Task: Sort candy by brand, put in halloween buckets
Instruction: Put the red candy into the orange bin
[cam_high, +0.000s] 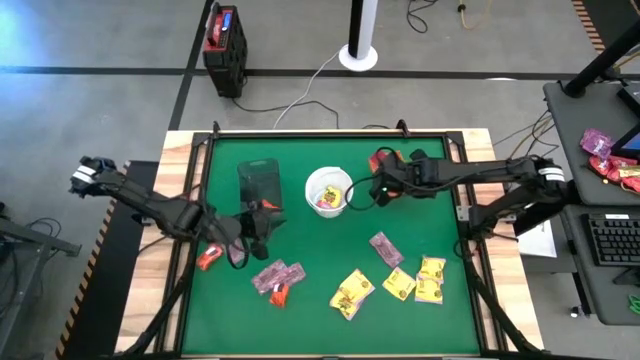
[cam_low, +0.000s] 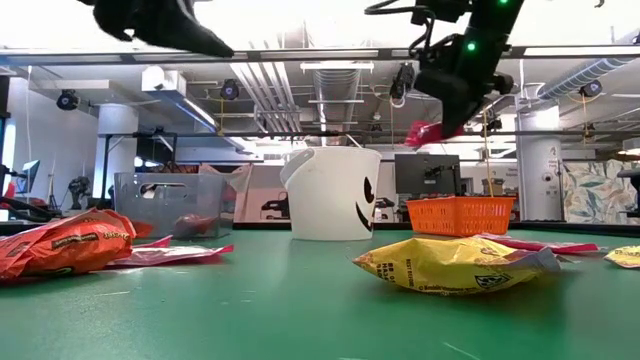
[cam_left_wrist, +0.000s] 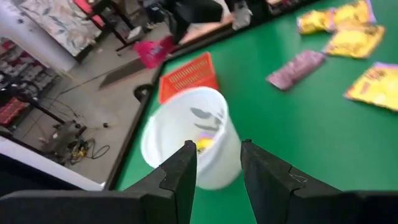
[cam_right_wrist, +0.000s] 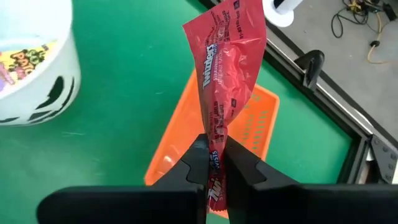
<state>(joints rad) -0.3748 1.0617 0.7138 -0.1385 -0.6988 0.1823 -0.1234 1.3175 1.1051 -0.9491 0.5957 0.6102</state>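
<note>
While the right gripper (cam_right_wrist: 214, 163) hangs clamped on a red packet (cam_right_wrist: 225, 68) over the orange tray (cam_right_wrist: 255, 134), drop pending; left gripper (cam_left_wrist: 217, 168) parted, empty.

A robotics lab or open workshop. Exposed ceiling pipes (cam_low: 300, 85) and strip lights run overhead, monitors (cam_low: 432, 172) stand on benches behind, and cables (cam_high: 300, 95) trail over a grey concrete floor beyond the green tabletop (cam_high: 330, 325), beside a keyboard (cam_high: 612, 240).
</note>
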